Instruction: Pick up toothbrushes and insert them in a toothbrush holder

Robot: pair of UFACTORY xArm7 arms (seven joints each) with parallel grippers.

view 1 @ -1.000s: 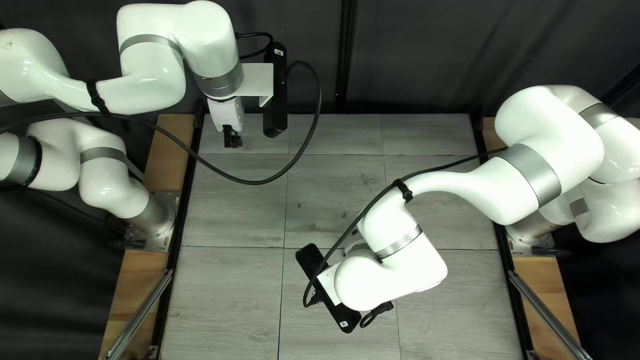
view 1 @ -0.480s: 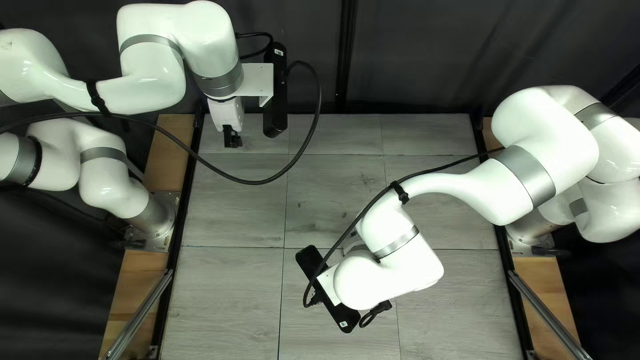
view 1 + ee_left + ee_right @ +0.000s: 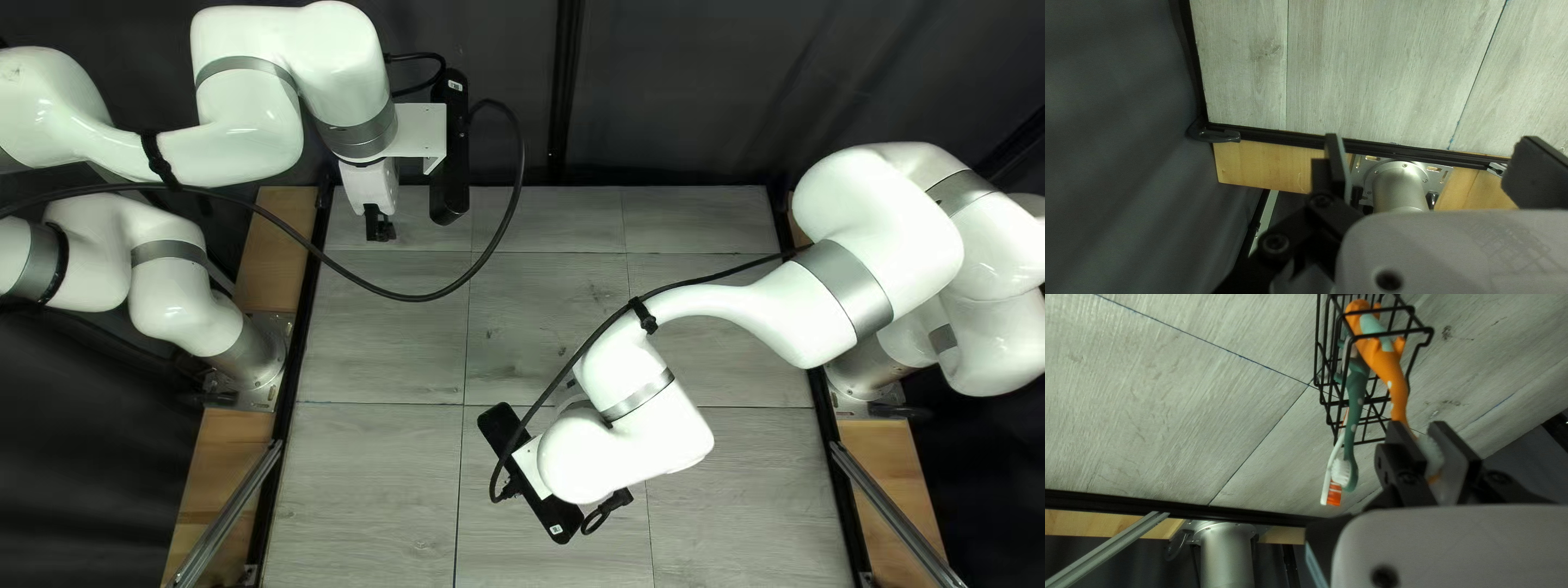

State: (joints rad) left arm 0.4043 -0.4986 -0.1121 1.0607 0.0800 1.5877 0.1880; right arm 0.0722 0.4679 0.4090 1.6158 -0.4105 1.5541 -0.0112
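At the far left of the table in the top left view, my left gripper (image 3: 379, 225) hangs; its wrist view shows the left gripper (image 3: 1432, 146) open, nothing between its fingers. My right gripper's mount (image 3: 530, 466) shows near the table's front, where the arm hides its fingertips and the holder. In its wrist view the right gripper (image 3: 1421, 436) is shut on the head end of an orange toothbrush (image 3: 1393, 384), whose handle reaches into a black wire holder (image 3: 1421, 330). A green toothbrush (image 3: 1355, 397) and a white-and-orange toothbrush (image 3: 1327, 484) stand in the holder, heads sticking out.
In the top left view a loose black cable (image 3: 520, 185) loops from the left arm over the far left of the grey table (image 3: 370, 479). Another cable (image 3: 697, 282) runs along the right arm. Beyond the far edge hangs a dark curtain (image 3: 697, 98).
In the top left view my right arm has shifted slightly left, carrying its gripper mount a little with it. The left arm has stayed still.
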